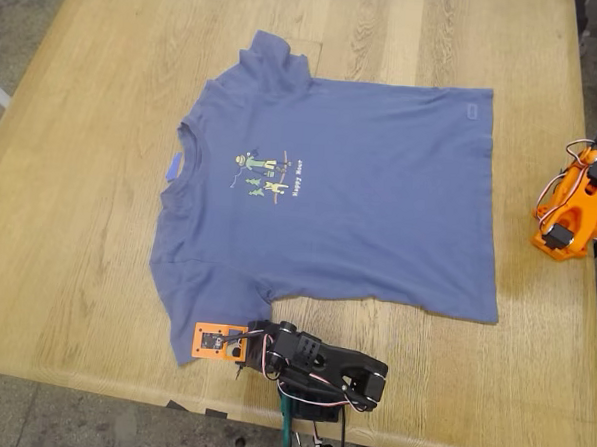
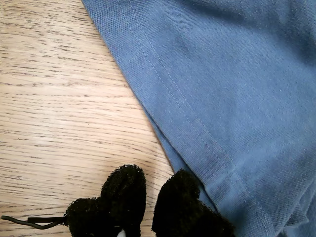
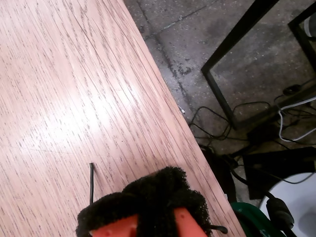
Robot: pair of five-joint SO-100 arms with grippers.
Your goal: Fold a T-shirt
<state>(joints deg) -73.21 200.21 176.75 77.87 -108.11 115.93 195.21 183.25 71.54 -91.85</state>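
Note:
The slate-blue T-shirt (image 1: 350, 201) lies flat and spread out on the wooden table (image 1: 68, 221), collar toward the exterior view's left, with the cartoon print (image 1: 266, 172) facing up. My first gripper (image 1: 256, 329), on the black arm at the table's near edge, rests by the shirt's near sleeve. In the first wrist view its black padded fingertips (image 2: 123, 190) sit close together, empty, and one touches the stitched hem (image 2: 197, 128). My second gripper (image 1: 561, 235), on the orange arm at the exterior view's right, is shut and empty (image 3: 153, 202) over bare wood.
A small blue tape scrap (image 1: 171, 167) lies by the collar. An orange camera mount (image 1: 212, 341) sits on the black arm's gripper end. The second wrist view shows the table edge (image 3: 177, 113), with cables and a black frame (image 3: 237, 44) on the floor below.

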